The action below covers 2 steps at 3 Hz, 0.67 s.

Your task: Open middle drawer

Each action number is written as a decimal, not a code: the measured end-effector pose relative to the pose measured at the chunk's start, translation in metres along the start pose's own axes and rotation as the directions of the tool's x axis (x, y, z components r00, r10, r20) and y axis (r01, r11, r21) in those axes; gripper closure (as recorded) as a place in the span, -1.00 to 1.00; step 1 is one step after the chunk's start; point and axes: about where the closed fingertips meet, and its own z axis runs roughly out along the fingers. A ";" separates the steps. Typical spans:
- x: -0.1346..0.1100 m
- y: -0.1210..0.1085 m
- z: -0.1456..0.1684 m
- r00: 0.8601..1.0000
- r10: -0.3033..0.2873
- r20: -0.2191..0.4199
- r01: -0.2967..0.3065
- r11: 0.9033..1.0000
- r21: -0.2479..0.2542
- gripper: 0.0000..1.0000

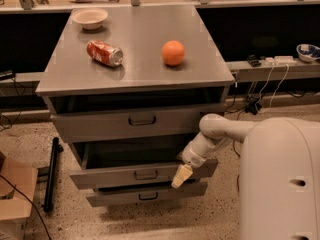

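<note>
On the cabinet's surface (pixel 135 66) sit a can (pixel 104 53) and an orange (pixel 173 52). Below, the middle drawer (pixel 110 176) stands well out, with the pincer (pixel 181 176) at its right front; I cannot tell its grip. A snag there could skew the drawer.

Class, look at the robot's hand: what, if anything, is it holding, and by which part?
Nothing, as far as shows: the hand hangs before the middle drawer front panel, right of its handle, not on it.

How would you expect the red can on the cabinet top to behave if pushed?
The red can lies on its side, so it would probably roll. It looks dented, so likely empty and light. The gripper is below, at the front of the middle drawer.
</note>
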 end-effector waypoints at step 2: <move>-0.001 -0.001 -0.006 1.000 0.006 -0.003 -0.006 1.000 -0.007 0.46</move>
